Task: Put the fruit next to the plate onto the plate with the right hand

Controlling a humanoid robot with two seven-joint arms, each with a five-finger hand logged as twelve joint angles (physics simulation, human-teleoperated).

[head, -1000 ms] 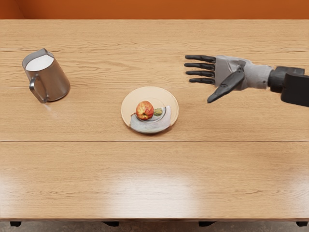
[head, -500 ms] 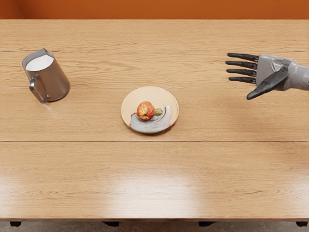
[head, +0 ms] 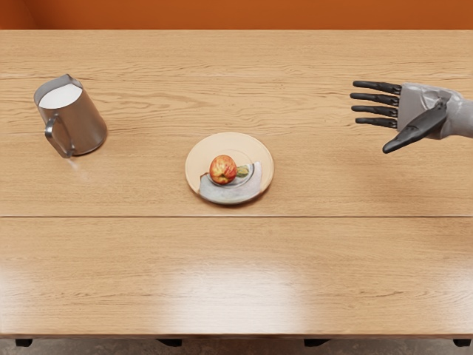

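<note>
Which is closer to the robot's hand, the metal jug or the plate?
The plate holding the apple; the jug stands far left, the right hand far right.

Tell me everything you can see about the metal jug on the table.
The metal jug looks like brushed grey steel, with a loop handle toward the camera and a spout at its rim. White contents nearly fill it. It stands on the table at the left, apart from the plate, touching nothing else.

We look from one head view, raised, tilted down across the table (head: 236, 281), moderately near, plate (head: 244, 144) about centre; orange wall (head: 236, 13) at twelve o'clock, table's near edge at six
</note>
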